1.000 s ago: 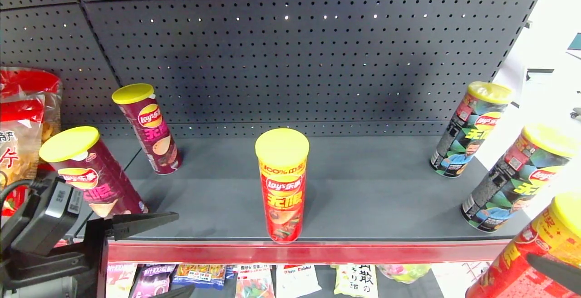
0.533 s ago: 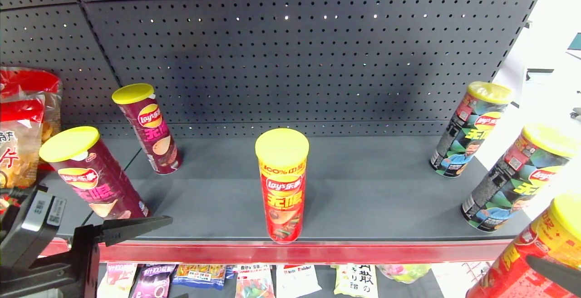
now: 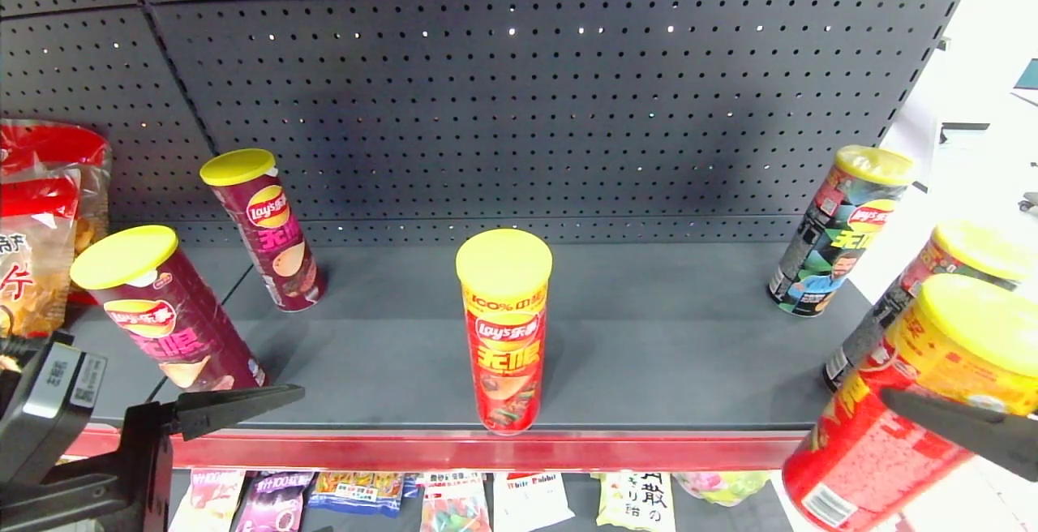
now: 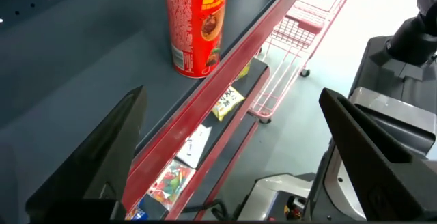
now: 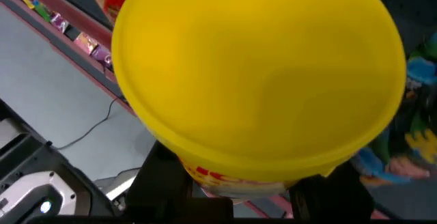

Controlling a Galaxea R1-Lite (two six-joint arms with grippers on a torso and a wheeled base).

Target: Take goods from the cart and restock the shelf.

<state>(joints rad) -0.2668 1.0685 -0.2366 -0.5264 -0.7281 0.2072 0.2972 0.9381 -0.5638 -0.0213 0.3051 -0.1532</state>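
R gripper (image 5: 242, 195): jaws pinched on held red can (image 3: 872, 435), gripping the body just below its yellow lid. Can tilted, in front of shelf (image 3: 649, 337) at right end, about level w/ the red front lip; not yet over the board.
L gripper (image 4: 239, 152): jaws spread wide, empty, low before the lip at left end.
Handling (est.): card tube, light; wall prob. dents if squeezed hard; glossy wrap, may slip; contents brittle. Tall w/ narrow base, so tips easily. Best hold: mid-body, across the width, not by the lid.
On shelf: standing red can (image 3: 503, 337), upright, front centre; maroon cans (image 3: 170, 313), 2, left; black-green cans (image 3: 843, 228), 2, right.
Not made out: pad contact, hidden under lid in R wrist view; far jaw, behind can in head view; front black-green can (image 3: 965, 244), mostly covered by the held can; cart (image 4: 290, 29), wire side only, contents unseen.
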